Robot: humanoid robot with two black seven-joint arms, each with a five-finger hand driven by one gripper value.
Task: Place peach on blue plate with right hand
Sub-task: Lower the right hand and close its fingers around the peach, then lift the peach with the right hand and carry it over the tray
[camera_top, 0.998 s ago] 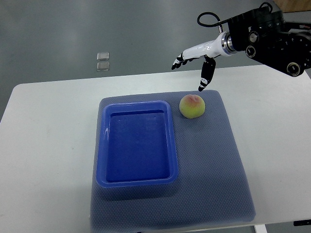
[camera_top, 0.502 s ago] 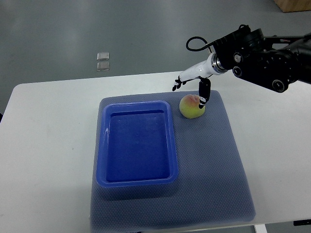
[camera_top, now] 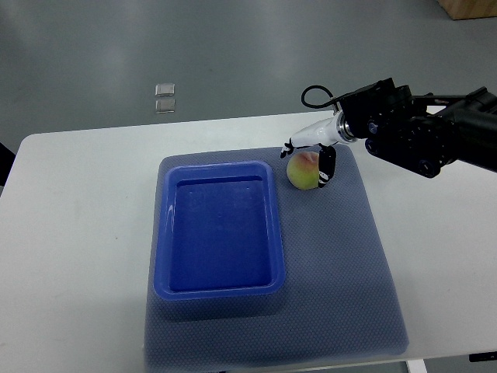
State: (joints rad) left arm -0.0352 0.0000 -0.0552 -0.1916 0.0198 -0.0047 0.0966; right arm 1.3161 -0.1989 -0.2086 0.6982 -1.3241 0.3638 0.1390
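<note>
- Far left: bare white tabletop (camera_top: 78,233), no left arm anywhere in the top view.
- Next over: a deep blue rectangular plastic plate (camera_top: 161,233), tray-like with raised walls, sitting on a grey-blue textured mat (camera_top: 342,264); nothing inside it, so no placing done yet.
- Right of the plate's far corner: a round yellow-green peach with a pink blush (camera_top: 302,171), resting on the mat just beside the plate rim, apart from it.
- At the peach: white-and-black right hand (camera_top: 314,155), fingers spread around the fruit, one dark fingertip (camera_top: 327,166) against its right side, others over its far side; full closure not clear, looks like a grasp just forming.
- Remaining, by judgement: close, lift, carry left over the rim, release.
- Room: short clear path; the plate wall the only edge to clear.
</note>
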